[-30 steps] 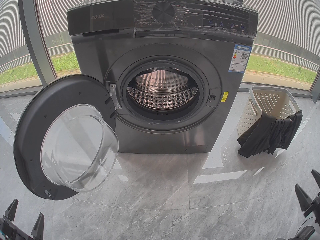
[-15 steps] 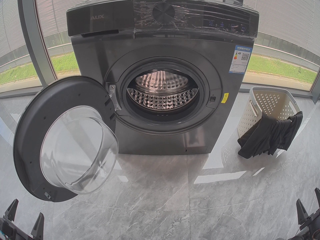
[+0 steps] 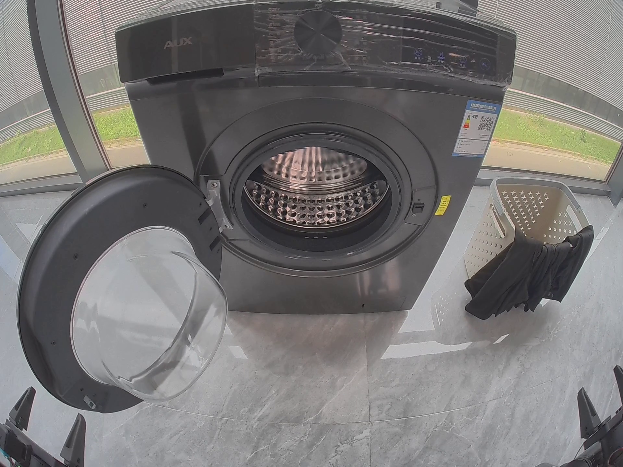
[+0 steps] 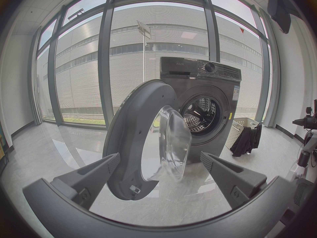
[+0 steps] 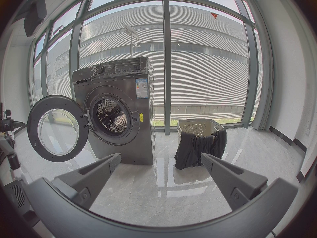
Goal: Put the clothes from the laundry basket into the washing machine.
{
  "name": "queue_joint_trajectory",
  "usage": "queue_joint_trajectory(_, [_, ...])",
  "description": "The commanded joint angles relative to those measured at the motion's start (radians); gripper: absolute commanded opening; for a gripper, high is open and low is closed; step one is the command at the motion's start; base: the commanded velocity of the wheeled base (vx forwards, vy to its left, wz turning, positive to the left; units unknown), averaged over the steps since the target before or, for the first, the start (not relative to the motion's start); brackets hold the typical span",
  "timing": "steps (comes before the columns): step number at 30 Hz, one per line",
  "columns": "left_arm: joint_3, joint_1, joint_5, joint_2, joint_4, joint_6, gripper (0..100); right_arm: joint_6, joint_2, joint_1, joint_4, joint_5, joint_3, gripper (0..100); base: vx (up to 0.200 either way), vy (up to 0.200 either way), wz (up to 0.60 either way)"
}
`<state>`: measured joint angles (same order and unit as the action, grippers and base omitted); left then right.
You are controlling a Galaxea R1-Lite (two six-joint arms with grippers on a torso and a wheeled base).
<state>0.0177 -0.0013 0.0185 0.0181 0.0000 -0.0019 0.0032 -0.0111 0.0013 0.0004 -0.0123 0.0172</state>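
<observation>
Grey marble-look floor tiles run under everything, w/ tall floor-to-ceiling windows behind. The biggest item is the dark grey front-load washing machine, dead centre in the head view. Clear plastic wrap covers its top control panel and the round dial.

Its door is swung wide open to the robot's left, hinged at the left edge of the opening, w/ the clear glass bowl bulging out toward the robot. Thru the open port you can see the shiny steel drum.

Next, a cream perforated plastic laundry basket sits on the floor just beside the machine's right side, near the window. The black clothes are draped over the basket's front rim and hang down the outside. Can't tell how much is inside, or if the low end touches the tiles. So the laundry is at the basket, well apart from the drum.

Left gripper is low on the robot's left, facing the open door, fingers spread wide, holding nothing. Right gripper is low on the right, well apart from the basket, also spread wide and empty.

Small stuff: an energy label sits at the upper right of the machine front, and a tiny yellow sticker is just right of the port.
</observation>
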Motion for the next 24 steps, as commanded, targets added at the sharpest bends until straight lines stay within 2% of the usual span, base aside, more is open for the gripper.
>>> queue_joint_trajectory(1, [-0.018,0.000,0.000,-0.018,0.000,0.000,100,0.000,0.003,0.000,0.000,0.000,-0.017,100,0.000,-0.200,0.00])
queue_joint_trajectory(17, [-0.018,0.000,0.000,-0.018,0.000,-0.003,100,0.000,0.003,0.000,0.000,0.000,-0.017,100,0.000,-0.200,0.00])
queue_joint_trajectory(24, [-0.018,0.000,0.000,-0.018,0.000,-0.001,100,0.000,0.003,0.000,0.000,0.000,-0.017,100,0.000,0.000,0.00])
